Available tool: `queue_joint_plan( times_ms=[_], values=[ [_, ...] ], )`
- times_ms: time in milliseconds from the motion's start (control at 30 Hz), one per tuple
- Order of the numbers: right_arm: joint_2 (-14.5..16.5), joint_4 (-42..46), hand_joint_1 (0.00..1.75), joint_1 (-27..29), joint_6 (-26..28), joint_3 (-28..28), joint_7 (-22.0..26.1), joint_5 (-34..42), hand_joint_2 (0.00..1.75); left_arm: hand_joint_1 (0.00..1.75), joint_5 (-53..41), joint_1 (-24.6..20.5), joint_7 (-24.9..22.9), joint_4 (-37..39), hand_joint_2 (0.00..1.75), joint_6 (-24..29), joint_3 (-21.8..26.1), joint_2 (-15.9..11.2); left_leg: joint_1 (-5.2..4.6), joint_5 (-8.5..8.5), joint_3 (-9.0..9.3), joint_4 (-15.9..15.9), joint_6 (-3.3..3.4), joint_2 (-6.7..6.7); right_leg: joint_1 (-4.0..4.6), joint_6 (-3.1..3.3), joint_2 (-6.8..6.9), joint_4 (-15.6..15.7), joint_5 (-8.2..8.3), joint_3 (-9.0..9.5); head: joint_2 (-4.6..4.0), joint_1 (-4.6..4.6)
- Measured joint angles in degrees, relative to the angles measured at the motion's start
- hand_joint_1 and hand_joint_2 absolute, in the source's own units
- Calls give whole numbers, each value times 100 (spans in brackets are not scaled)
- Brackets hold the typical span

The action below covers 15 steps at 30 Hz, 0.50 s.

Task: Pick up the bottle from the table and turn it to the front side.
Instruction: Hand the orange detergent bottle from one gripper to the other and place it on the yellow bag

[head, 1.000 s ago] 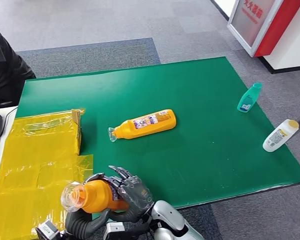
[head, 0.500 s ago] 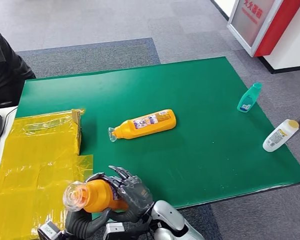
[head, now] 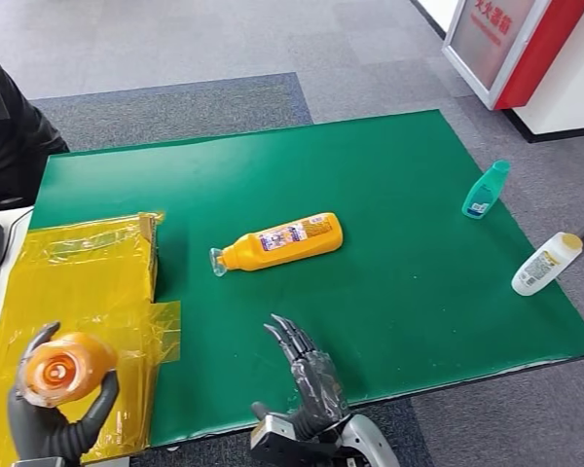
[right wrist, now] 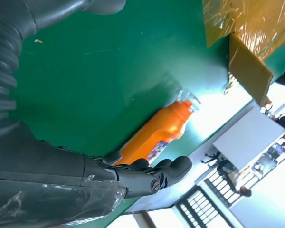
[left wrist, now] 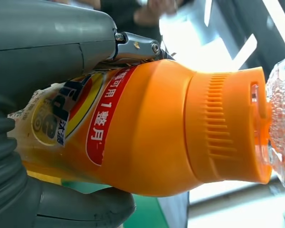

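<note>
Honestly, the orange bottle (head: pixel 67 367) gripped end-on by the left hand (head: pixel 51 413) at lower left could be dropped if twisted carelessly, since the right hand (head: pixel 311 375) is spread empty.

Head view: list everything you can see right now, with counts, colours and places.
Orange bottle, held: 1, orange, in the left hand over the yellow-taped box.
Orange bottle, lying: 1, orange, mid-table on its side.
Teal bottle: 1, teal, table's far right.
White bottle: 1, white with yellow cap, right table edge.
Yellow-taped box: 1, yellow, table's left.
Table: 1, green top.
Person: 1, dark clothing, far left.
Left hand: 1, grips the bottle.
Right hand: 1, empty, fingers spread, near table edge.
</note>
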State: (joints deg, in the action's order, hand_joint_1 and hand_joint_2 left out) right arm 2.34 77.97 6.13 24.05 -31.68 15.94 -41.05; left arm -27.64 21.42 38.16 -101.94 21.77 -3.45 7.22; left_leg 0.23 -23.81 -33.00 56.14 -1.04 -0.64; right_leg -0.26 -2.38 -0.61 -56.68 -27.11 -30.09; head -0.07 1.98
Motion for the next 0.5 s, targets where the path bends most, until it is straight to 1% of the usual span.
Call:
queue_joint_plan(
  times_ms=[100,200,300,367,433,500],
  values=[
    [-87,227,0,207,134,115,56,184,175,175,-50,102,0,-284,175,494,240,11,0,0,0,0,1,0,0,0,0,0,-1,-6,0,1],
    [-145,409,0,379,314,255,233,414,175,175,-108,175,-1,-498,175,707,401,19,0,-2,1,0,2,0,0,-2,1,0,-3,-17,0,0],
    [-165,620,0,536,442,424,379,510,175,175,-355,226,-1,-609,175,891,520,47,-1,-2,1,0,2,0,-1,-2,1,0,-3,-14,0,0],
    [-168,760,0,614,468,547,432,537,175,175,-702,243,-3,-633,175,961,629,87,-1,-1,2,0,3,0,-1,-2,1,0,-2,-14,0,1],
    [-169,880,0,679,429,654,460,548,175,175,-1289,252,-71,-635,175,973,745,122,-1,-1,2,0,3,0,-1,-3,1,0,-2,-14,0,1],
    [-169,981,0,728,343,735,462,533,175,175,-2137,253,-333,-624,175,983,821,125,-1,-1,3,0,3,0,-1,-3,1,0,-2,-14,0,0]
  ],
)
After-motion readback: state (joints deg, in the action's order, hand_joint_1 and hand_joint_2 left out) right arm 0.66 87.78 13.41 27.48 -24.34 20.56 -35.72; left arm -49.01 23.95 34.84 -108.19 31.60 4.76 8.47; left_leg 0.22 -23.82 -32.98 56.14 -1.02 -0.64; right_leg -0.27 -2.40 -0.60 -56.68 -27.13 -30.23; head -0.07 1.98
